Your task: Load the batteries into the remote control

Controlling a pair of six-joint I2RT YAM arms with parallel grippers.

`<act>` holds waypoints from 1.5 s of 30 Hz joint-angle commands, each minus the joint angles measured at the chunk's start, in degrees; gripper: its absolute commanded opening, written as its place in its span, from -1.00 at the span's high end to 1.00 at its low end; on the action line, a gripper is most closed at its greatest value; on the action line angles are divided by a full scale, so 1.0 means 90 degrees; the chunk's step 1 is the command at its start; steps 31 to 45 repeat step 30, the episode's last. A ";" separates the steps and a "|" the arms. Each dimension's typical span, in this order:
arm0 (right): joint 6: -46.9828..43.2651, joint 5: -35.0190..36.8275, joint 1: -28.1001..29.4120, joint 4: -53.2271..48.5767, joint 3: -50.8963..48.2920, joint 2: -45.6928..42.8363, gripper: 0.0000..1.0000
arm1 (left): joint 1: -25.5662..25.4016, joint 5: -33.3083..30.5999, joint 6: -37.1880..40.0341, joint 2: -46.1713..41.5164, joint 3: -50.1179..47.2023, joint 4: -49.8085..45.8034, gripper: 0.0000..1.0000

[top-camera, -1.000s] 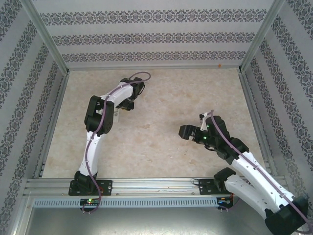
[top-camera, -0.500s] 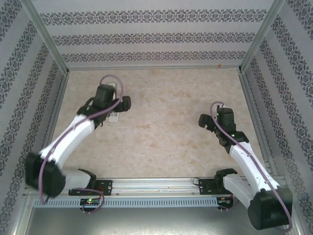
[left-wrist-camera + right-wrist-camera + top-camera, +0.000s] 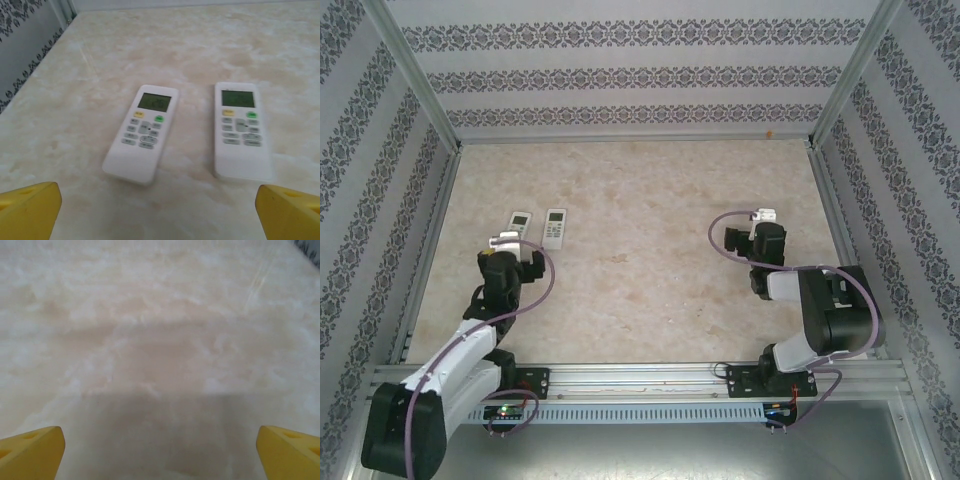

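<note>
Two white remotes lie face up, side by side, on the beige marbled table at the left: one tilted point(image 3: 520, 224) point(image 3: 145, 132), one straight point(image 3: 555, 228) point(image 3: 241, 130). The batteries are out of view. My left gripper point(image 3: 510, 250) point(image 3: 160, 214) sits just short of the remotes, open, with its yellow fingertips point(image 3: 30, 210) wide apart and nothing between them. Over bare table on the right, my right gripper point(image 3: 741, 238) point(image 3: 160, 454) is open and holds nothing.
Patterned walls close in the table on three sides, with metal posts at the back corners. An aluminium rail point(image 3: 640, 378) runs along the near edge by the arm bases. A small orange speck point(image 3: 771, 131) sits at the back right.
The left arm has folded back toward its base. The left arm has drawn away from the back left, uncovering the two remotes; the right gripper has swung from the middle to the right.
</note>
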 commanded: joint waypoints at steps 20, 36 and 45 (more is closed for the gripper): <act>-0.0114 0.0569 0.0047 0.1070 -0.0028 -0.0080 -0.96 | 0.1149 0.2526 -0.0022 0.4279 0.1042 0.4153 -0.99; -0.0124 0.0572 0.0056 0.1114 -0.0052 -0.0085 -0.96 | 0.1147 0.2637 0.0037 0.4287 0.1101 0.4080 -1.00; -0.0124 0.0572 0.0056 0.1114 -0.0052 -0.0085 -0.96 | 0.1147 0.2637 0.0037 0.4287 0.1101 0.4080 -1.00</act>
